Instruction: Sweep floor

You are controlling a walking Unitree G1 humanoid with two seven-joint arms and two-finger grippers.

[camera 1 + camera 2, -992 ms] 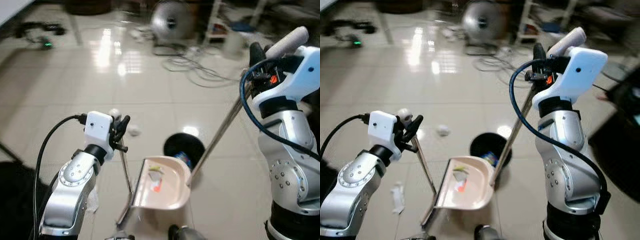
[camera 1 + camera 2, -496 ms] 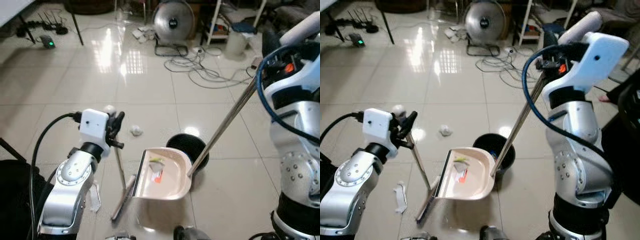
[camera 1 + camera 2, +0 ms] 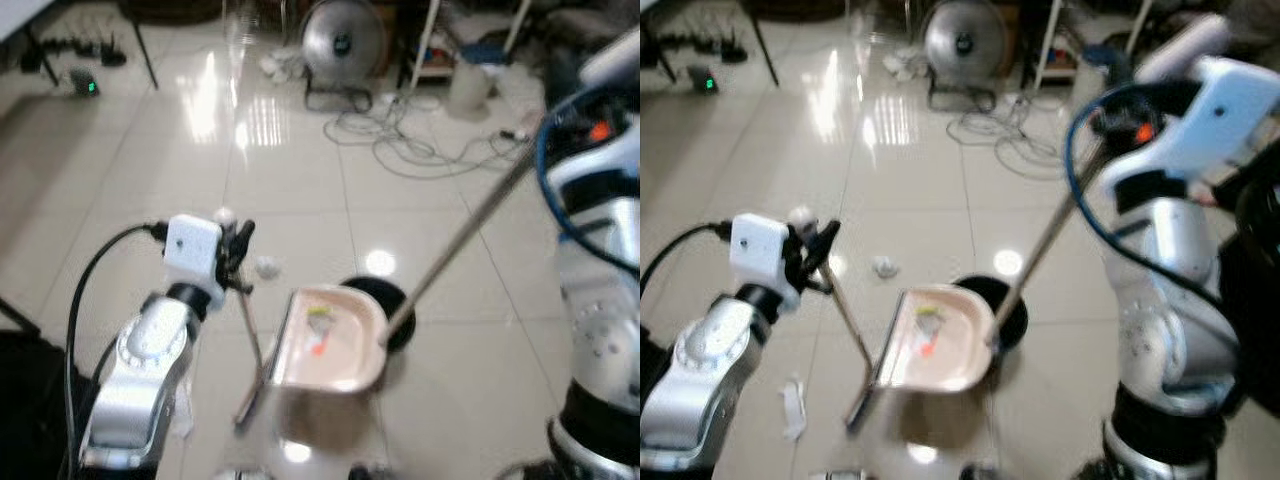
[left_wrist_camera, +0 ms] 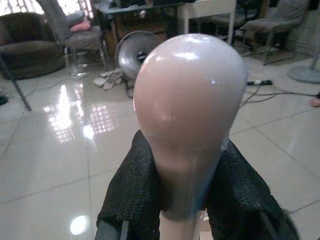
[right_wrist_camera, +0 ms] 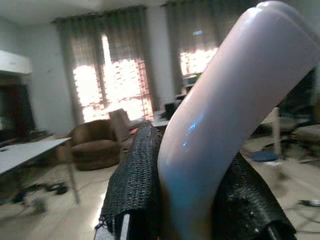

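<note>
Head-camera views, slightly blurred, over a glossy tiled floor (image 3: 300,190). The left gripper (image 3: 238,252) is clenched around the top of the broom (image 3: 248,345); in the left wrist view its two black fingers (image 4: 131,192) press either side of the shaft just below the rounded pale knob. The broom's long axis runs steeply down from the gripper, leaning slightly toward the robot, its narrow head resting on the floor just beside the near left edge of the dustpan. The right gripper (image 3: 1110,125) grasps the curved pale grip of the dustpan handle (image 3: 1045,245), the fingers (image 5: 132,185) closed on both sides of it in the right wrist view. That handle's long axis slants from the raised right gripper down and to the left, meeting the dustpan (image 3: 330,340) at its right rim. The dustpan is beige, carries a few small scraps including an orange one, and partly covers a round black bin (image 3: 390,300) behind it. A crumpled white paper ball (image 3: 266,266) lies on the floor near the left gripper; a flat white scrap (image 3: 792,408) lies beside the left arm. A fan (image 3: 345,40) and loose cables (image 3: 420,145) occupy the far floor.
</note>
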